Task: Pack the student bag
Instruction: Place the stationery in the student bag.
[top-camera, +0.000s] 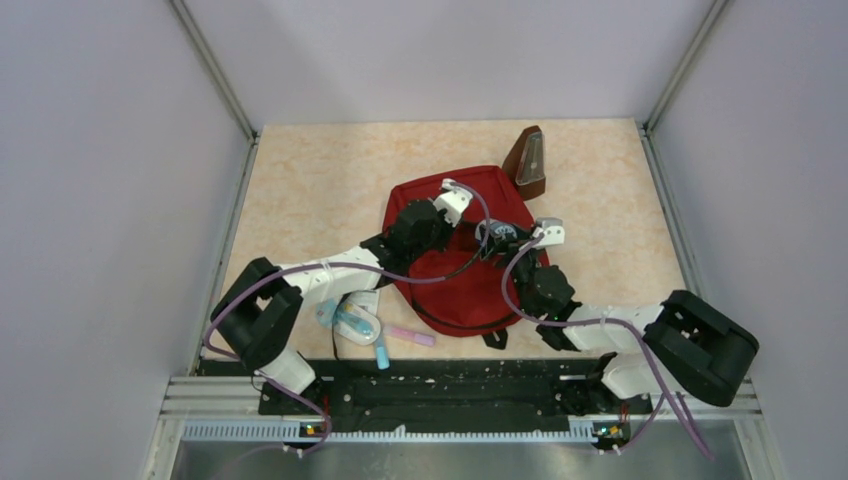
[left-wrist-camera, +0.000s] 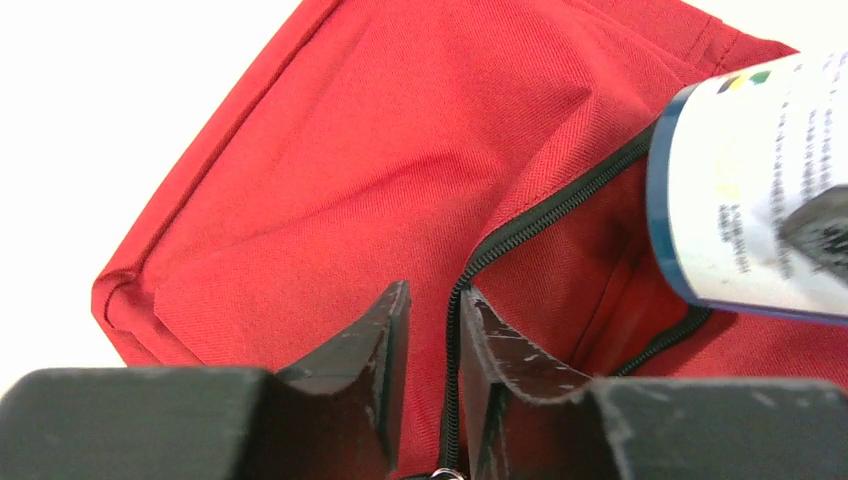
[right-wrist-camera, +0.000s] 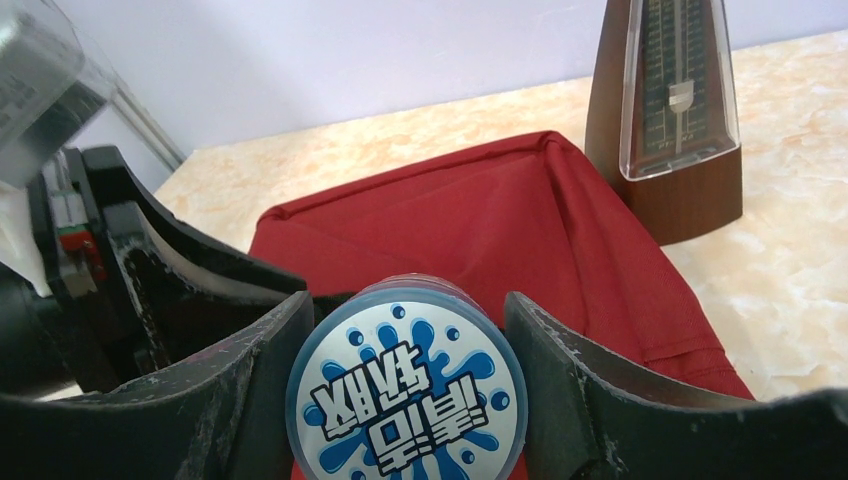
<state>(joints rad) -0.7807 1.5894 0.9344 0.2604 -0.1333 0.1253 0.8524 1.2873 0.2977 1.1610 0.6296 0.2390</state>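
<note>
A pale, marbled desk (top-camera: 320, 180) fills the floor of a white-walled enclosure, seen from above.

The student bag (top-camera: 460, 290), a red fabric backpack with black zip lines, is the largest thing on it. It lies flat at the centre of the desk, with its black strap ends trailing toward 6 o'clock.

Two white-and-black robot arms reach in from the near edge. The left arm (top-camera: 320, 275) comes from 8 o'clock and the right arm (top-camera: 610, 325) from 4 o'clock. They meet over the upper half of the bag.

A brown, pyramid-shaped metronome (top-camera: 527, 162) stands upright just beside the bag's far corner, at about 1 o'clock from the bag's centre.

The right gripper (right-wrist-camera: 408, 300) is clamped on a round bottle (right-wrist-camera: 407, 395), one black finger on each side. The end facing the wrist camera is blue and white with splash marks and bold lettering. The red cloth of the bag lies beyond it, toward 12 o'clock.

In the left wrist view, the left gripper (left-wrist-camera: 435, 295) sits low on the red fabric with its jaws only narrowly apart, and a black zip line runs up through the gap. Whether they pinch the zip or the cloth cannot be told. The bottle, with its white label and blue rim, hangs at 2 o'clock, at the mouth of a parted zip.

Small items lie on the desk at 8 o'clock from the bag: a pale blue and white cluster (top-camera: 345, 318), a blue pen-like tube (top-camera: 381, 352) and a pink stick (top-camera: 412, 336).
</note>
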